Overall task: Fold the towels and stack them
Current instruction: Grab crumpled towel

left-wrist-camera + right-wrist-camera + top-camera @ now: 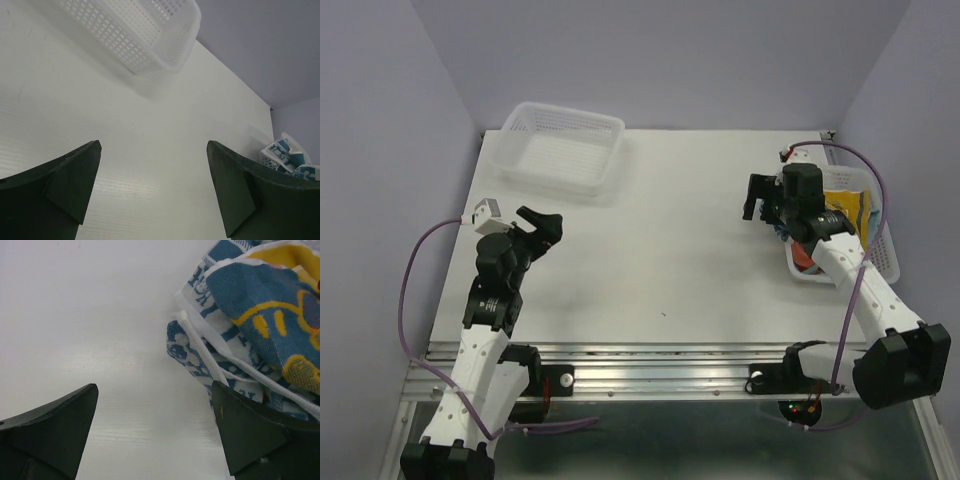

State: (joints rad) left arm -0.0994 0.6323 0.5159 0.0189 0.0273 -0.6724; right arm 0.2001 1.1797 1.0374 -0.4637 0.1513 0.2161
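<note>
Top view first: a plain white table (660, 260) boxed in by pale lilac walls (670, 60), with a metal rail (650, 365) along the near edge. A white mesh basket (560, 148) sits in the far left corner. A second basket (888, 255) is at the right edge, and the towels (848, 208) are piled in it, yellow and orange showing. The left gripper (542, 230) hangs over bare table at the left. The right gripper (761, 198) is just beside the pile.

Left wrist view: both fingers (65, 175) are spread wide with only white tabletop between them. The blue-and-white towels peek in at far right.

Right wrist view: the fingers (55, 425) are spread wide too, gripping nothing. The crumpled blue, white and yellow terry sits right by the right-hand fingertip; can't tell if it touches.
</note>
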